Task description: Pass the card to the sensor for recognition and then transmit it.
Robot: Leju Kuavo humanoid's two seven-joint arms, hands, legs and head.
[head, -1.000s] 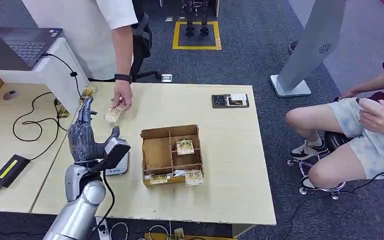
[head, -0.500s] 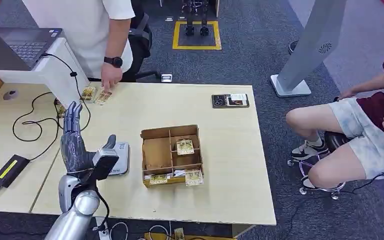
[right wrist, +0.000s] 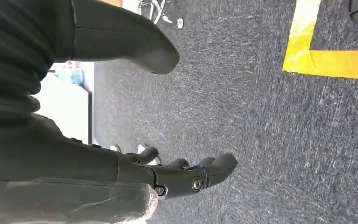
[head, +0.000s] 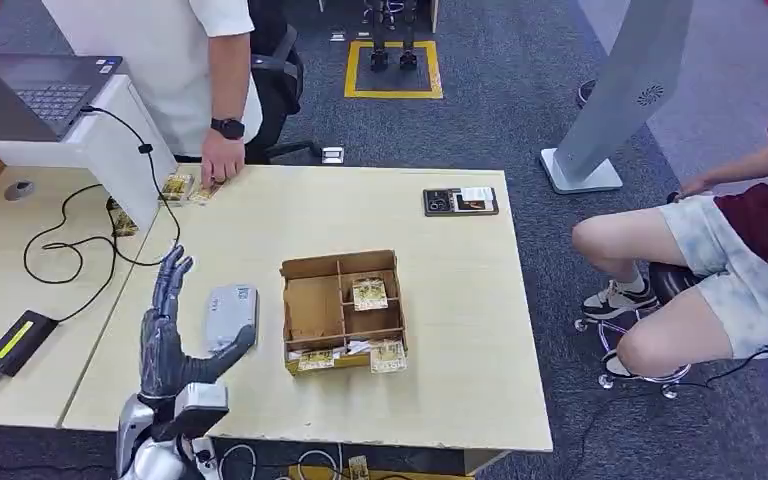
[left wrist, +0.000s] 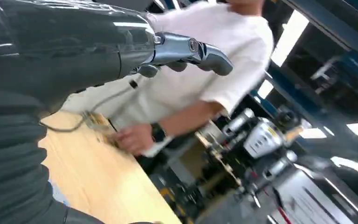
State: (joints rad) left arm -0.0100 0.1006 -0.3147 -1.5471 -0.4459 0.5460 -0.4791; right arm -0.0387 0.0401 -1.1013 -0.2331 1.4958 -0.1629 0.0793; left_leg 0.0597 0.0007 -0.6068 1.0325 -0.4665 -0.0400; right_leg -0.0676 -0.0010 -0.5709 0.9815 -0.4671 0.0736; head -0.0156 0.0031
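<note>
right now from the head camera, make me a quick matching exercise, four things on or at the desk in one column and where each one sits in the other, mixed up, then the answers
Things:
1. cardboard divider box
2. grey sensor pad
3. black card holder
4. left hand

Places:
A. far right corner of the table
B. raised and spread open, just left of the sensor pad
C. middle of the table, with cards in its compartments
D. flat on the table, just left of the box

Pairs: 1-C, 2-D, 3-A, 4-B
</note>
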